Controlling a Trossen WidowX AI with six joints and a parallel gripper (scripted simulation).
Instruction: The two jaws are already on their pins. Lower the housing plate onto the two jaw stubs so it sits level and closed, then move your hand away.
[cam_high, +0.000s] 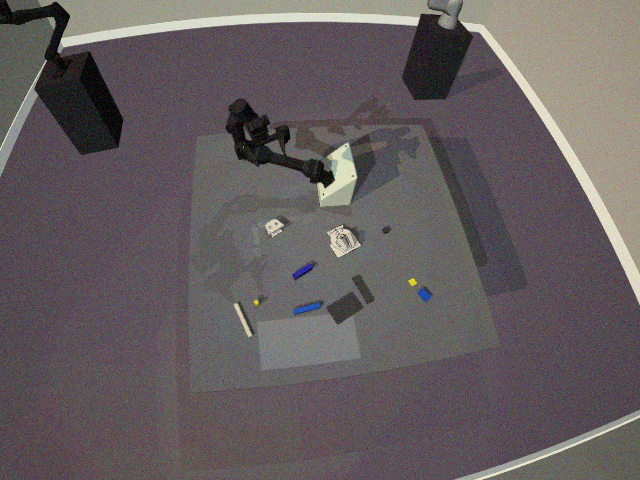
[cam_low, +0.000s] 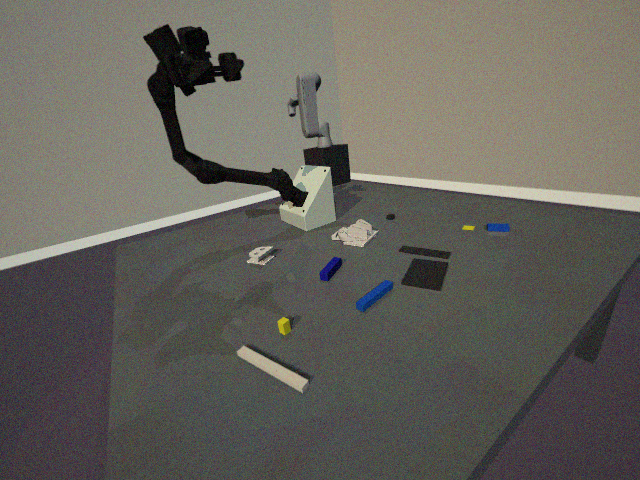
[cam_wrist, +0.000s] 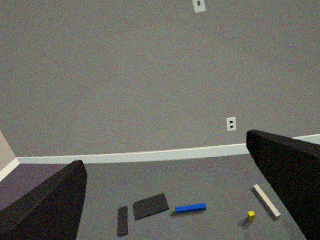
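End effector (cam_high: 283, 136) (cam_low: 230, 66) (cam_wrist: 167, 154) stands open, empty. Off-centre gripping could tilt the two-holed plate (cam_high: 274, 225) (cam_low: 261, 253), probably the housing.

The light is dim and uneven; the darkest stretches of the tabletop (cam_high: 413, 320) (cam_low: 413, 413) lie as broad, overlapping shadows around the pale wedge-shaped base (cam_high: 338, 183) (cam_low: 320, 204). In the top view, dark bluish shadow spreads to the right of that base, fainter arm-shaped shadow to its lower left, and a lighter rectangular patch well below it; the differing directions suggest several light sources. Fine coloured grain covers all three views; the black arm (cam_high: 284, 159) (cam_low: 222, 174) near the base loses most surface detail; small things look soft, and the top view's outer borders bow.
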